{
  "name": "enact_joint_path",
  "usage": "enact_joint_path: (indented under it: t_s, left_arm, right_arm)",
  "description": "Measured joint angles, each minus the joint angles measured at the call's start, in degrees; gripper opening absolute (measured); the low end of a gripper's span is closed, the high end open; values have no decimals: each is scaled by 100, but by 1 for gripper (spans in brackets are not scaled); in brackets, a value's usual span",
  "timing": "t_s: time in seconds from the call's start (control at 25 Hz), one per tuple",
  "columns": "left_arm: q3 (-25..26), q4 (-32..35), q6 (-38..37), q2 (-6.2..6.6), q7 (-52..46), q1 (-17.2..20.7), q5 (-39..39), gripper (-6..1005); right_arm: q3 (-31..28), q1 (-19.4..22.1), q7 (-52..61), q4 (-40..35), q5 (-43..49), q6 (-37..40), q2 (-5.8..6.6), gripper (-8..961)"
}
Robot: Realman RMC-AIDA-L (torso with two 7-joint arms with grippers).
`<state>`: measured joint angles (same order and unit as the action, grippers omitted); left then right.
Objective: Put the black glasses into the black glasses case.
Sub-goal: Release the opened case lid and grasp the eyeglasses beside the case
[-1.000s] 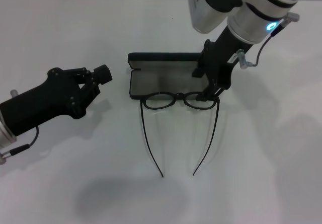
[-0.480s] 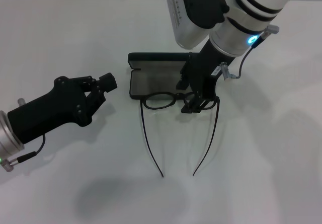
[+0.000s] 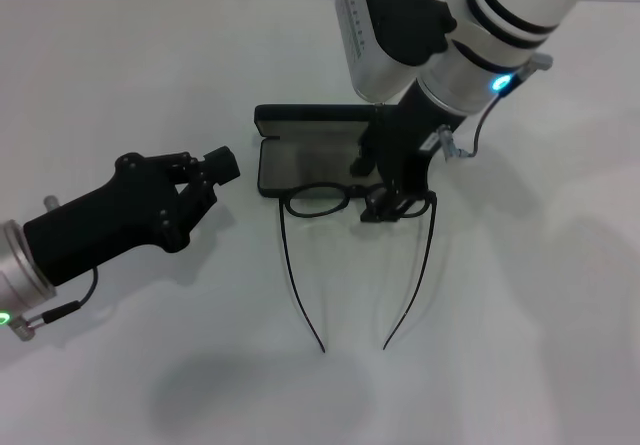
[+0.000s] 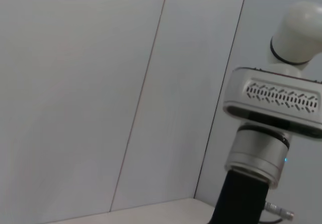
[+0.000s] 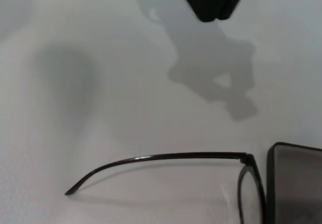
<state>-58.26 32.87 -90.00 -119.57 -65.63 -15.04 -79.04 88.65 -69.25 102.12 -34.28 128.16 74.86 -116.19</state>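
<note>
Black glasses, one lens seemingly hidden under right gripper

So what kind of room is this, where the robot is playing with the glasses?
Probably a robot test lab, not a home. There is a plain white table holding only thin black-framed glasses and an open flat black glasses case, with bare pale wall panels behind.

Head view overhead; right wrist close above black glasses.
</note>
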Motion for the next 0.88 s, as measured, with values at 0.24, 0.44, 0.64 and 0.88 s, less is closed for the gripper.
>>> enact_joint_path:
  t_s: [0.24, 0.44, 0.64, 0.88]
  left_arm:
    - [3, -60, 0, -7, 4, -43, -7, 34]
    - [-2, -177, 0, -13, 64, -79, 28, 34]
    - [8, -268, 1, -13, 160, -105, 39, 34]
    - [1, -281, 1, -13, 162, -105, 39, 34]
  right_arm:
    - [1, -39, -113, 157, -95, -123, 0, 549]
    - [11, -59, -116, 201, -98, -132, 0, 543]
    - [40, -104, -141, 317, -99, -163, 0, 480]
    - [83, -105, -147, 317, -100, -220, 0, 405]
